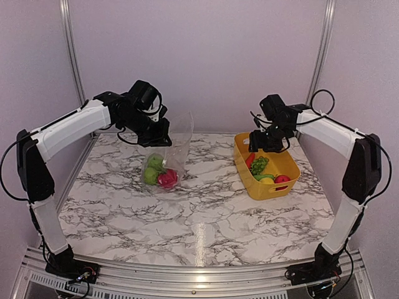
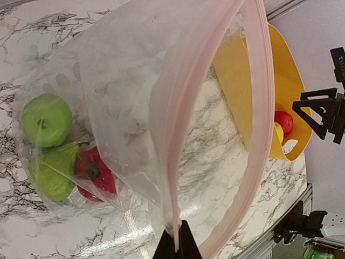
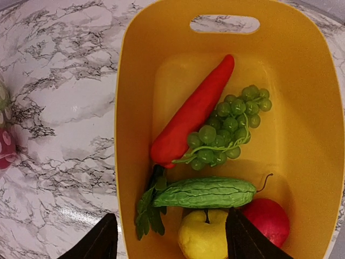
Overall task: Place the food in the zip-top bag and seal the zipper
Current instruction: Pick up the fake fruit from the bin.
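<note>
My left claw [image 2: 175, 247] is clenched on the zipper [image 2: 178, 108], holding up the top of the zip-top bag [image 1: 174, 148] on the tabletop [image 1: 206, 218] so its mouth gapes; my right claw [image 3: 172, 243] hangs spread and empty over the yellow basket [image 3: 126, 108], above the cucumber [image 3: 207, 192], ready to pick

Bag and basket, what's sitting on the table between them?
Nothing. Between the bag and the basket there is only bare marble table, clearest in the top view.

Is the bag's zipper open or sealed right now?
Open: the zipper shows two pink strips standing wide apart, with one end pinched in the left gripper.
</note>
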### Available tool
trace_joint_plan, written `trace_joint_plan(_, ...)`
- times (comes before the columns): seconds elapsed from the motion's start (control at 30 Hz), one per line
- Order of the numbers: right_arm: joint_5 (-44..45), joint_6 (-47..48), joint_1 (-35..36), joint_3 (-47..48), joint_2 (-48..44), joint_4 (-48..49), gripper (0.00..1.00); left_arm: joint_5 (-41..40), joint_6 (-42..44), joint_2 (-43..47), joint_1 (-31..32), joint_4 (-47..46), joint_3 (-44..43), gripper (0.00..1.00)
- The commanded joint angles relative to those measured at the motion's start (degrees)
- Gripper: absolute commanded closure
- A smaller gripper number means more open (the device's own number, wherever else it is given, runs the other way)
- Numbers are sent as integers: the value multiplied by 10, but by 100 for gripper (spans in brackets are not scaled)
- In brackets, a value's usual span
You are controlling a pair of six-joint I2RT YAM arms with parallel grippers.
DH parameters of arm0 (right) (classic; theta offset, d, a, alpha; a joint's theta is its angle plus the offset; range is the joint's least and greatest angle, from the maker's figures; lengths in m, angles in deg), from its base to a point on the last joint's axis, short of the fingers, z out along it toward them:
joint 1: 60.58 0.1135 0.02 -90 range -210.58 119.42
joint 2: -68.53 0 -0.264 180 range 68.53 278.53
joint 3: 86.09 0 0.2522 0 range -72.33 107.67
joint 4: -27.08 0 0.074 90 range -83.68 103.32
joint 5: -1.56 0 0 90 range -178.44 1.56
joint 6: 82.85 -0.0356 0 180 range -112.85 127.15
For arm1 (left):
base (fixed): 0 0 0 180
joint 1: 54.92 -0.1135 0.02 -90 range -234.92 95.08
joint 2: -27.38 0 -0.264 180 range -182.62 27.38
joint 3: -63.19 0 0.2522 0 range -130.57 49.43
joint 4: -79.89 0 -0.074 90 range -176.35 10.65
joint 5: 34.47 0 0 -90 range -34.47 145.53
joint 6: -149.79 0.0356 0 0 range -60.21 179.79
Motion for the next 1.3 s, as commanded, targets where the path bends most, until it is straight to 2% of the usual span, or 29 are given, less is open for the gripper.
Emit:
trace_joint_plan(0.0, 36, 22, -1, -15, -16, -73, 33, 15, 0, 2, 2, -12, 12, 100)
trace_joint_plan(0.1, 36, 26, 0, -31, -21, -102, 25, 19, 0, 3, 2, -14, 18, 100)
trace_joint_plan(0.33, 32, 24, -1, -85, -24, -106, 18, 27, -4, 4, 2, -18, 22, 100)
trace_joint_plan(0.57, 36, 25, -7, -94, 1, -99, 7, 33, -7, -2, 2, -21, 17, 100)
trace_joint_plan(1.0, 21, 29, -18, -99, 48, -87, 6, 25, -5, 6, 2, -21, 22, 100)
trace_joint_plan(1.27, 14, 27, -20, -97, 73, -87, 12, 21, -3, 9, 2, -21, 25, 100)
